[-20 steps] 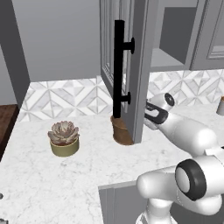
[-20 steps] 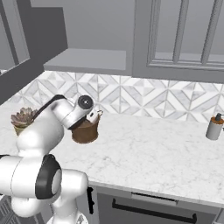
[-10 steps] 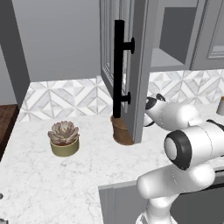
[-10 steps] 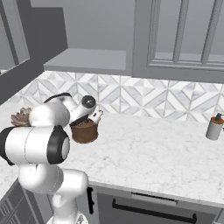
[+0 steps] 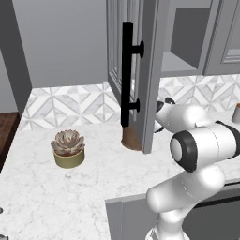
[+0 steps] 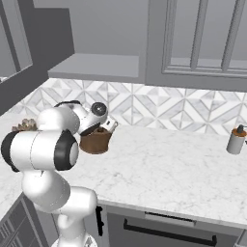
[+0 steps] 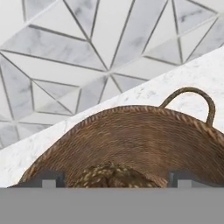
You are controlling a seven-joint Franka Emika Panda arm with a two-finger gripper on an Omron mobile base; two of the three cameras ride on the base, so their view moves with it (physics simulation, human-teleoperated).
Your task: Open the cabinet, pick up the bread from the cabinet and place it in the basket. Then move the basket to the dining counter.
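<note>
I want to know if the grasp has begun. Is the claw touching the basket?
Yes, it is touching. In the hand view the open claw sits right at the basket rim, its tips cut off at the picture's bottom, but the basket has shifted along with it.

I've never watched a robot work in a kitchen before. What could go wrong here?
The open end effector sits right over the basket, so it might knock or tip it. The cabinet door hangs open just above the arm and could get bumped. The basket's thin loop handle might be hard to grip.

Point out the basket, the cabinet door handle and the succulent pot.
basket (image 7: pixel 131 135), hand view, woven inner wall.
cabinet door handle (image 5: pixel 126 70), left base view, middle of the black bar.
succulent pot (image 5: pixel 69 159), left base view, olive side.
</note>
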